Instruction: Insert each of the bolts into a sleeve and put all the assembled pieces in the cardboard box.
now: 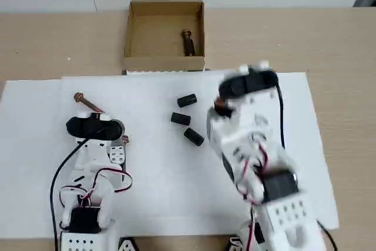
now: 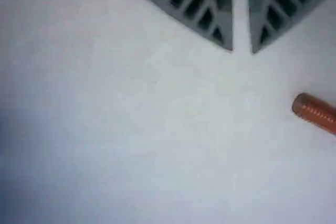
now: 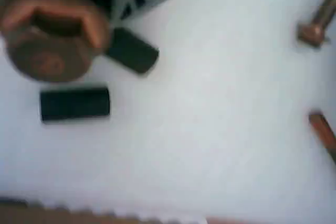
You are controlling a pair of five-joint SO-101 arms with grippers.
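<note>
A copper-coloured metal bolt is clamped in the right gripper, with its round head turned toward the wrist camera; which way its shank runs cannot be made out. Just left of that gripper, three black cylindrical sleeves are laid in a loose column on the white paper sheet. The far and middle ones lie roughly left to right and the near one on a diagonal, none touching another. The left gripper is held low over the paper, its grey jaws drawn almost together with a thin slit between them and nothing in it. A loose copper bolt lies just beyond it, head to the far left and shank slanting toward the near right. A wide stretch of paper is seen between the two arms, near of the sleeves. The paper's far edge meets the brown cardboard box, which is set on the wooden table. Inside the box, by its right wall, an assembled bolt and sleeve lies with its long axis running near to far
</note>
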